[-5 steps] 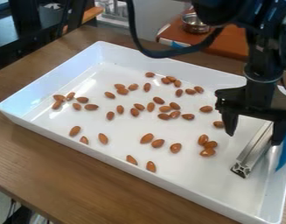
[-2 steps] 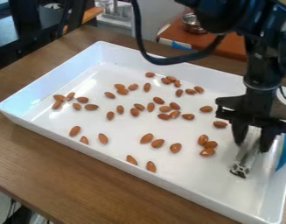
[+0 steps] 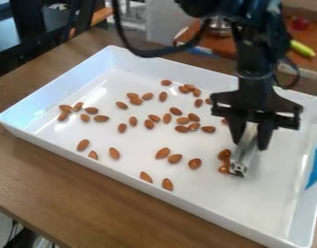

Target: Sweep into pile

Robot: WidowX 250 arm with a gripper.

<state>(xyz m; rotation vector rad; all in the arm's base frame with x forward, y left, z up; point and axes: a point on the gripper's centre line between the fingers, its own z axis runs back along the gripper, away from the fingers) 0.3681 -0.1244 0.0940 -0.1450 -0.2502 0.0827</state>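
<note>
Almonds: about forty, brown, some partly hidden; most lie loose across the tray in singles and small groups (image 3: 163, 153)
Almonds by the bar: at least three, bunched on its 9 o'clock side at the lower end
Metal bar: one, tilted, lower end down in the tray, toward 4 o'clock from its middle (image 3: 242, 164)
Gripper: one, black, above the tray's 3 o'clock part (image 3: 250, 146)
Jaws: pinching the metal bar between them
Tray: one, white, high-walled (image 3: 70, 80)
Blue tape: one piece on the tray's wall, between 3 and 4 o'clock (image 3: 316, 167)
Table: brown wood, under the tray (image 3: 57, 189)
Room: an orange-brown surface at 1 o'clock (image 3: 219, 46), one metal bowl on it, partly hidden by the arm (image 3: 219, 29); one yellow-green thing at 2 o'clock (image 3: 303, 49); dark furniture at 10 o'clock (image 3: 31, 29)
</note>
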